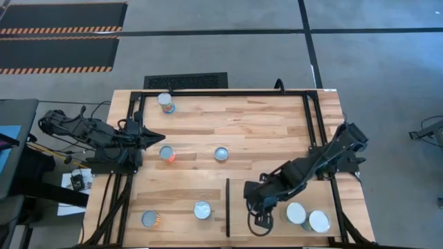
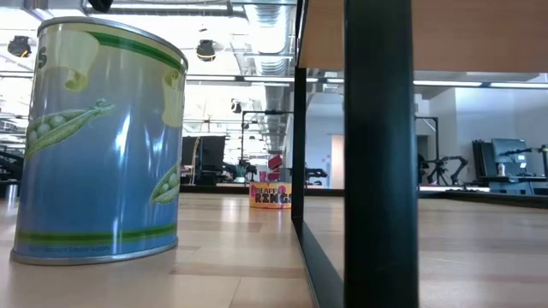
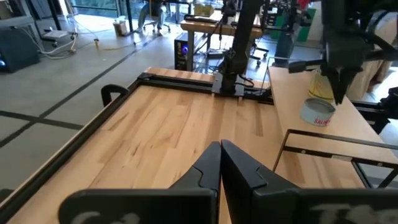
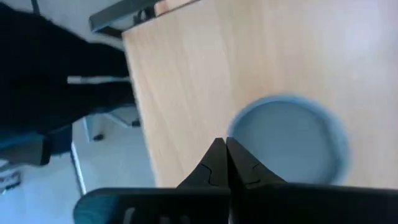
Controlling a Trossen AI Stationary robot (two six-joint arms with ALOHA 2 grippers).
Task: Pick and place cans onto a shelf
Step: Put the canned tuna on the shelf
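Note:
Several cans stand upright on their bases on the wooden table: one at the far left [image 1: 166, 104], two mid-table [image 1: 167, 153] [image 1: 221, 153], two near the front [image 1: 202, 209] [image 1: 150, 219]. Two more cans [image 1: 296, 212] [image 1: 319, 221] stand on the shelf [image 1: 277, 235], right of the black divider [image 1: 228, 207]. My right gripper [image 1: 261, 220] is shut and points steeply down over the shelf, just left of those two; a can's grey-blue top [image 4: 289, 140] shows beside its fingertips [image 4: 225, 149]. My left gripper [image 1: 156, 136] waits shut at the table's left edge.
In the low view a pea-labelled can [image 2: 98, 141] stands close on the left, a pineapple can [image 2: 272, 195] farther back, and the black divider post [image 2: 381, 154] fills the middle. A black frame [image 1: 228, 91] runs round the table. Bare wood lies between the right-hand mid-table can and the far edge.

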